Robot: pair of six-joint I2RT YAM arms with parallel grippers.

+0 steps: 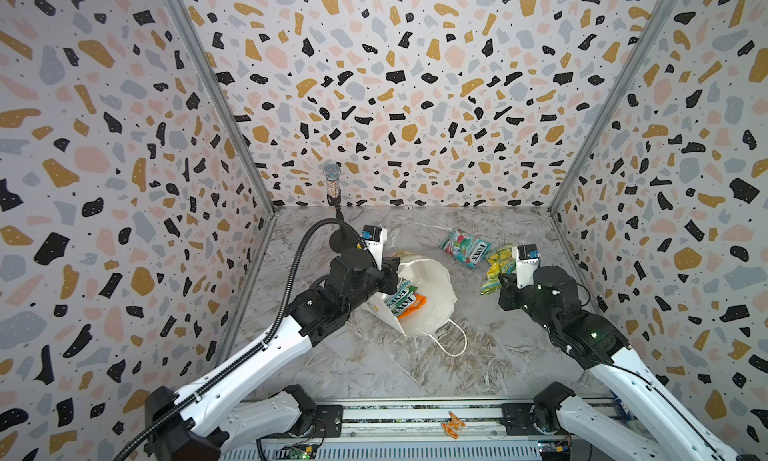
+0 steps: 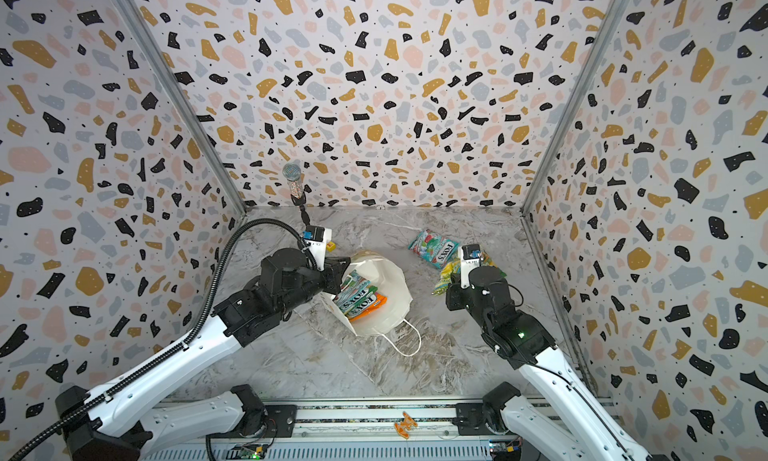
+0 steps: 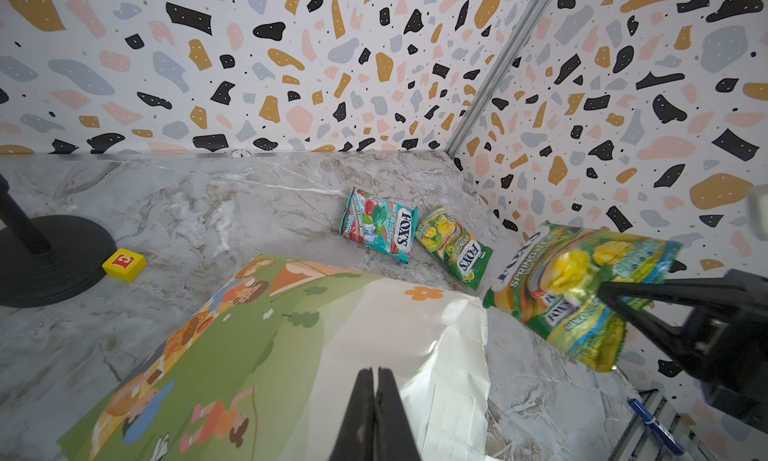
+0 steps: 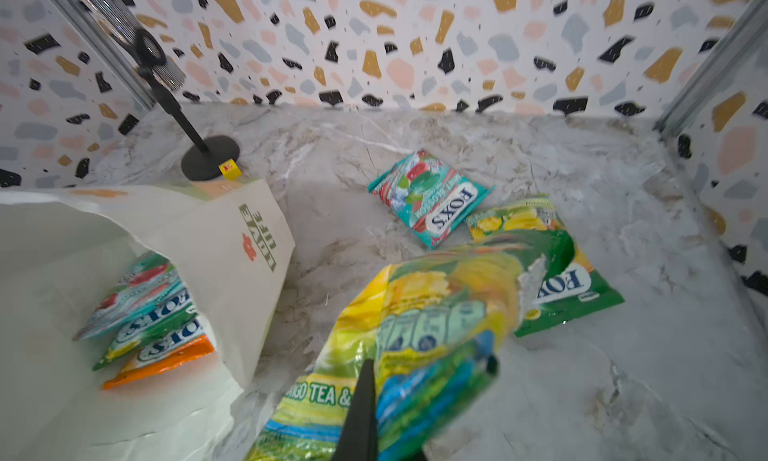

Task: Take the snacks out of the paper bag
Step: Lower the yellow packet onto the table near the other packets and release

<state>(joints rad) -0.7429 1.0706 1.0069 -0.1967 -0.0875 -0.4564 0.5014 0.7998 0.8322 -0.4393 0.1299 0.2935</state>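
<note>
The white paper bag (image 1: 432, 288) lies on its side mid-table, mouth open towards the right, one cord handle (image 1: 451, 342) trailing on the marble. My left gripper (image 1: 392, 274) (image 3: 375, 371) is shut on the bag's upper rim. Inside lie three snacks: a teal packet (image 4: 133, 292), a green one (image 4: 149, 326) and an orange one (image 4: 166, 359). My right gripper (image 1: 505, 282) (image 4: 374, 371) is shut on a green-yellow packet (image 4: 424, 313) (image 3: 582, 288), held above the table right of the bag. A teal packet (image 1: 465, 247) and another green-yellow packet (image 4: 573, 288) lie flat at the back right.
A microphone on a black stand (image 1: 332, 188) with a round base (image 3: 45, 263) stands at the back left, a small yellow cube (image 3: 124, 264) beside it. Patterned walls close three sides. An orange clip (image 1: 453, 425) lies on the front rail.
</note>
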